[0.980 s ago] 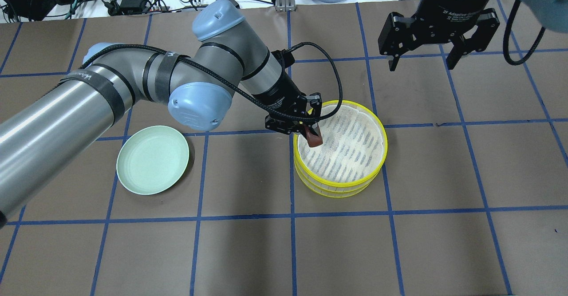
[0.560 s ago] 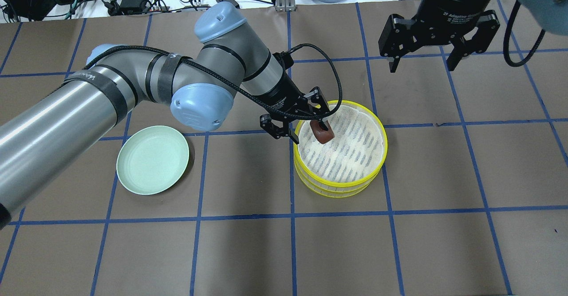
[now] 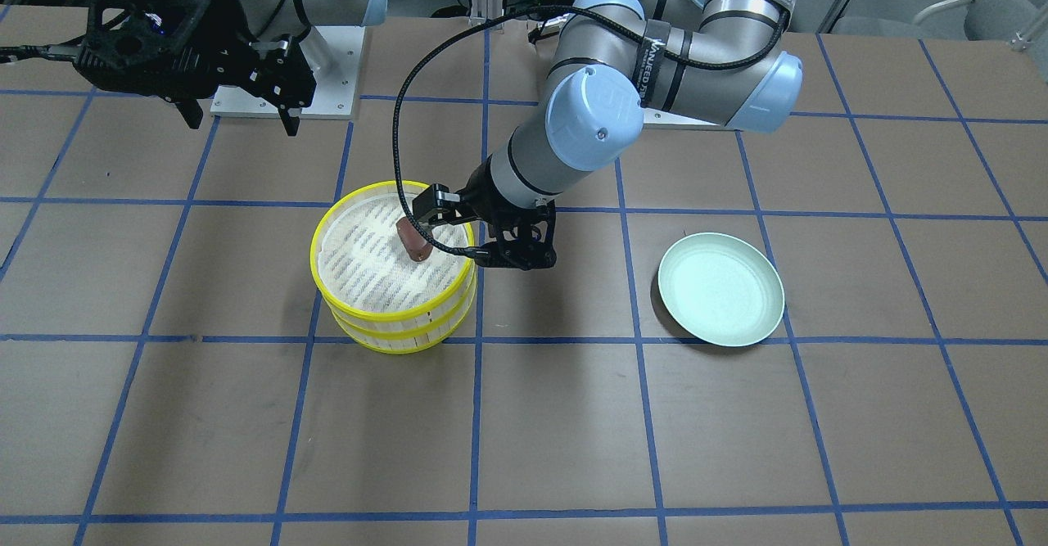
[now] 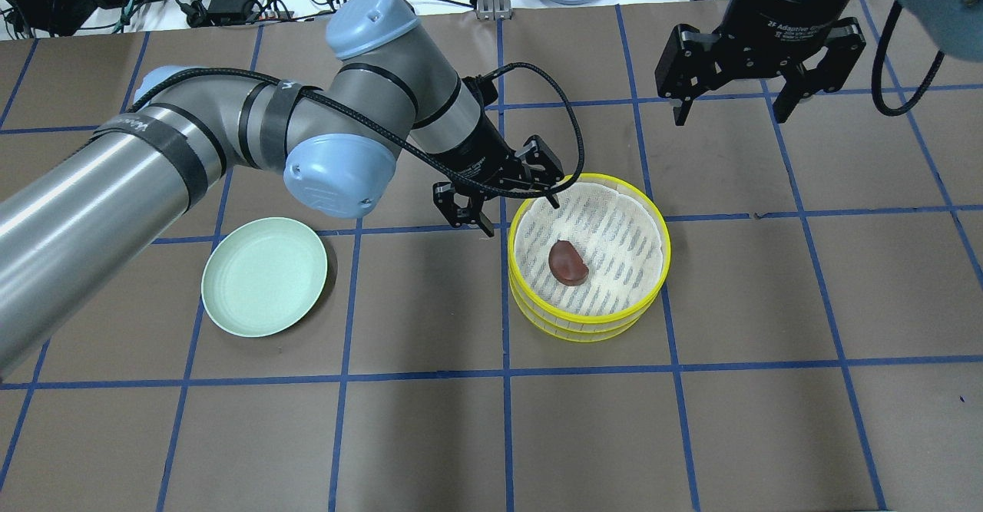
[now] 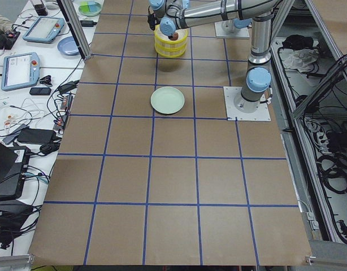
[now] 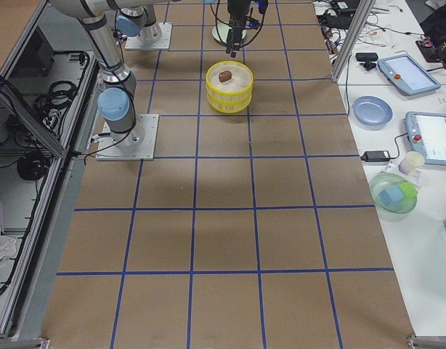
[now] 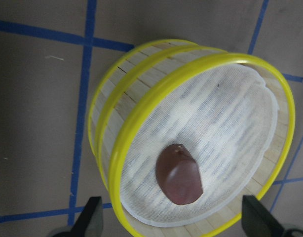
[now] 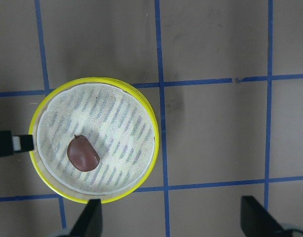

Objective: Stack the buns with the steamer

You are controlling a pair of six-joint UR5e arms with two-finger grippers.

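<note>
Reaching in from left: left arm (image 4: 115, 182), elbow bent, wrist tilted down toward centre. There left gripper (image 4: 521, 215) splayed wide, empty. Far right, right gripper (image 4: 729, 117) hangs high, fingers parted, pointing down.

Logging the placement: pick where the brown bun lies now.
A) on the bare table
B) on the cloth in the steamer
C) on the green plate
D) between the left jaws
B: the bun lies on the cloth inside the steamer.
</note>
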